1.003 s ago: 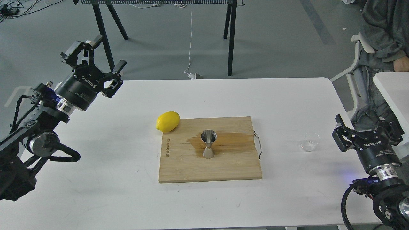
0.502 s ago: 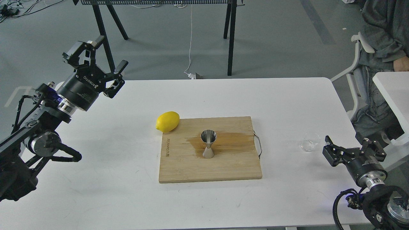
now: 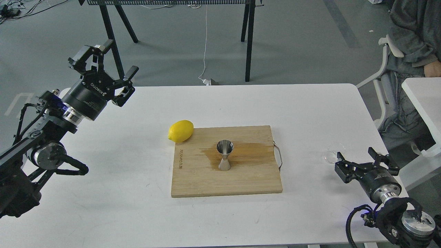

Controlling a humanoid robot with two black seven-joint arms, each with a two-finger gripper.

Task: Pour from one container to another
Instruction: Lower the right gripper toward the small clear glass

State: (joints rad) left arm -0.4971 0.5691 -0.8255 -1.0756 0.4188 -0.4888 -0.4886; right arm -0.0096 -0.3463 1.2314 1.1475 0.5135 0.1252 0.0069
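The small clear glass cup (image 3: 331,154) stands on the white table right of the board, partly hidden by my right gripper (image 3: 366,162). That gripper is open, low over the table, its fingers just in front of and to the right of the cup, not around it. The steel hourglass jigger (image 3: 224,155) stands upright in the middle of the wooden cutting board (image 3: 241,179), on a wet brown stain. My left gripper (image 3: 108,63) is open and empty, raised over the table's far left corner.
A yellow lemon (image 3: 181,131) lies against the board's far left corner. The board has a wire handle (image 3: 278,156) on its right side. A seated person (image 3: 413,44) and another white table (image 3: 425,100) are at the right.
My right gripper has dropped lower and moved left toward the glass cup, now overlapping its near side. The left arm has barely shifted.
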